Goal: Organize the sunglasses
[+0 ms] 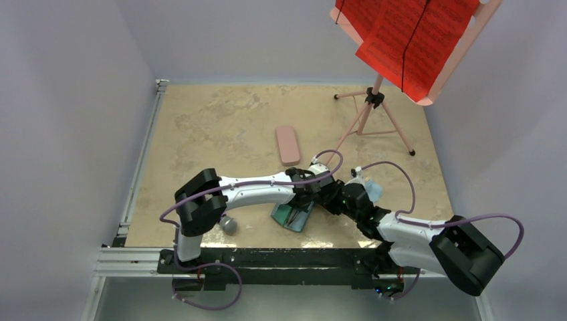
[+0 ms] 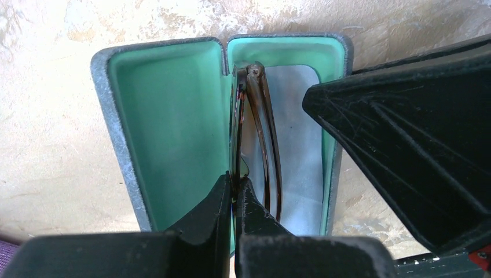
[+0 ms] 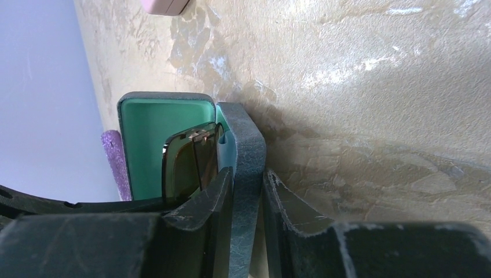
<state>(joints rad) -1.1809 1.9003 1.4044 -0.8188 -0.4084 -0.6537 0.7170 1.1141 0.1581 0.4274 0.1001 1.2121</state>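
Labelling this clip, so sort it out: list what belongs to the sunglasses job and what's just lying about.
Job: brown sunglasses, open blue-grey case, closed pink case, left tool, right tool.
Lying about: music stand, light blue cloth.

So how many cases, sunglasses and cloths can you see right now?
Cases: 2, the open blue-grey case and the shut pink case.
Sunglasses: 1 in view, the brown sunglasses in the open case.
Cloths: 2, the cloth in the case and what looks like another, the cloth by the right arm.
Total: 5.
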